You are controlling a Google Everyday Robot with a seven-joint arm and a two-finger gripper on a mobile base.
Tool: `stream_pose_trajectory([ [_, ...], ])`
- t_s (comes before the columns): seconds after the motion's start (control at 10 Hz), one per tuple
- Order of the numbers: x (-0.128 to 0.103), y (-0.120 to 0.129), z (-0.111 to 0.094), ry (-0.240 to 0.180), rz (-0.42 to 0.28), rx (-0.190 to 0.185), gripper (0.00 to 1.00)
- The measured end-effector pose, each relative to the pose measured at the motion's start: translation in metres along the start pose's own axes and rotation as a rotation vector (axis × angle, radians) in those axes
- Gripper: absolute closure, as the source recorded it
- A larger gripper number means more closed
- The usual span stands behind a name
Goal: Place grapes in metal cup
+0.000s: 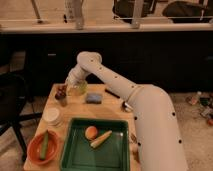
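Note:
The metal cup (61, 101), small and dark grey, stands near the back left corner of the wooden table (112, 111). Right over its rim hangs the dark reddish cluster of grapes (61, 91). My gripper (64, 87) comes down from the white arm's bend onto the grapes and is shut on them. The arm does not hide the gripper's upper part. I cannot tell whether the grapes touch the cup's rim.
A translucent yellow-green cup (78, 89) stands just right of the gripper, with a blue sponge (93, 97) beyond it. A white round container (52, 116) sits in front of the metal cup. A green tray (75, 150) holds an orange fruit (90, 132); an orange bowl (35, 150) is front left.

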Motion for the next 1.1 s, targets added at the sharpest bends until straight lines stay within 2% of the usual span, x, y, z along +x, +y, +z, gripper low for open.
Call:
stream_pose_trajectory([
  [0.2, -0.009, -0.002, 0.014, 0.0, -0.016, -0.01, 1.0],
  [0.7, -0.011, -0.003, 0.042, 0.006, 0.017, 0.041, 1.0],
  [1.1, -0.013, -0.011, 0.054, 0.013, 0.022, 0.045, 1.0],
])
